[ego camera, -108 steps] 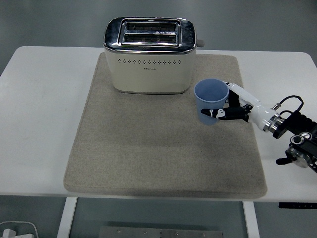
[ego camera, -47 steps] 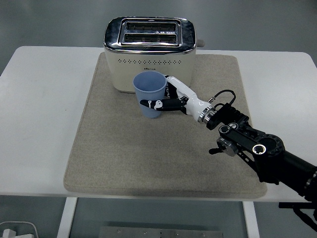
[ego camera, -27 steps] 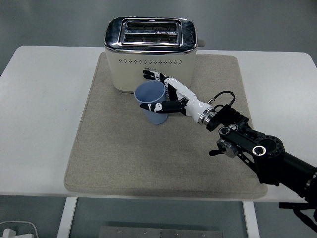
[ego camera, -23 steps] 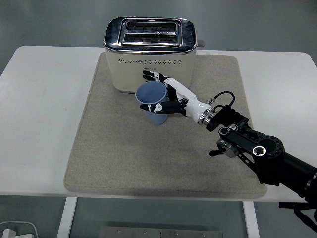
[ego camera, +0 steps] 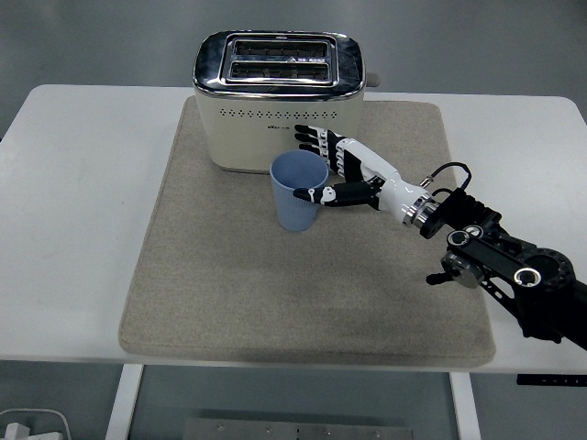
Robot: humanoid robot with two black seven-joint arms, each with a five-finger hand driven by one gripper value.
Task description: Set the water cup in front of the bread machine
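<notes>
The right hand (ego camera: 341, 174), fingers spread and holding nothing, sits just beside the blue water cup (ego camera: 298, 190). The cup stands upright on the beige mat (ego camera: 220, 302), directly before the cream bread machine (ego camera: 277, 101). Placement looks done; only withdrawal remains.

This looks like a robotics lab or test room made up as a kitchen corner, not a real home kitchen. A white height-adjustable counter (ego camera: 83, 229) stands on a bare grey floor (ego camera: 514, 46), with a beige felt mat (ego camera: 220, 302) laid over it and a cream and chrome two-slot toaster (ego camera: 277, 101) on the mat. A white power strip (ego camera: 27, 428) lies on the floor under the counter's near left corner.
</notes>
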